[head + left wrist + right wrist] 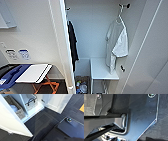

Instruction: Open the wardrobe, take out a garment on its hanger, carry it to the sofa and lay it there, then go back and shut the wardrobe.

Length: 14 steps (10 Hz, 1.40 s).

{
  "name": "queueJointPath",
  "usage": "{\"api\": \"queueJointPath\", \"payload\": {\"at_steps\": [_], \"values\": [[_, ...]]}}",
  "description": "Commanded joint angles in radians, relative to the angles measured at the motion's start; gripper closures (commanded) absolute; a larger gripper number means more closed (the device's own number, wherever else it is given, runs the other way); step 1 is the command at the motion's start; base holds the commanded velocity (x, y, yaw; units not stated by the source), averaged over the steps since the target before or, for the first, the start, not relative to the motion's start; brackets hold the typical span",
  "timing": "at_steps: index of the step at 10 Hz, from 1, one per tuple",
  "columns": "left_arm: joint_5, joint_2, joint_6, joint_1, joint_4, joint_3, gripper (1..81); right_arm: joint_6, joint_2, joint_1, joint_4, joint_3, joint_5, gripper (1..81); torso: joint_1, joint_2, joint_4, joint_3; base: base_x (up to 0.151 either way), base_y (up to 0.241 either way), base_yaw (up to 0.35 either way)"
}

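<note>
The wardrobe (92, 30) stands open in front of me, its left door (60, 37) edge-on and its right door (150, 50) swung wide. Inside on the right the garment (117, 42), a white T-shirt, hangs from the hanger (121, 15), whose hook sits on a small black wall hook high up. Below it is a white shelf (101, 70). A long black garment (73, 42) hangs on the left side. The left wrist view looks down on the wardrobe's foot (36, 110) and an open door (56, 101).
Two baskets sit in the wardrobe's bottom: a grey woven basket (18, 111) and a white patterned basket (31, 103) with black handles. Dark carpet (41, 121) lies before it. At lower left a folding rack (47, 86) with orange legs carries a white board (32, 72) and a blue item (10, 75).
</note>
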Motion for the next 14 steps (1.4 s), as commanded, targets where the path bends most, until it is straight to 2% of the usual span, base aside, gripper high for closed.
{"api": "queueJointPath", "payload": {"at_steps": [1, 2, 4, 8, 14], "values": [[0.027, 0.040, 0.015, -0.118, 0.134, 0.004, 1.0, -0.001, 0.005, 0.039, 0.010, 0.010, -0.061, 1.0, 0.000, 0.000, 0.000, 0.000, 0.000, 0.000, 0.000], [0.071, 0.057, 0.015, -0.139, 0.171, 0.004, 1.0, -0.001, 0.005, 0.042, 0.009, 0.010, -0.061, 1.0, 0.000, 0.000, 0.000, 0.000, 0.000, 0.000, 0.000], [0.107, 0.080, 0.015, -0.174, 0.208, 0.003, 1.0, -0.001, 0.008, 0.046, 0.009, 0.010, -0.061, 1.0, 0.000, 0.000, 0.000, 0.000, 0.000, 0.000, 0.000], [0.130, 0.112, 0.015, -0.231, 0.282, -0.070, 1.0, -0.001, 0.009, 0.053, 0.009, 0.010, -0.061, 1.0, 0.000, 0.000, 0.000, 0.000, 0.000, 0.000, 0.000], [0.128, 0.112, 0.007, -0.259, 0.274, -0.082, 1.0, -0.002, 0.012, 0.053, 0.007, 0.011, -0.059, 1.0, 0.000, 0.000, 0.000, 0.000, 0.000, 0.000, 0.000]]}}
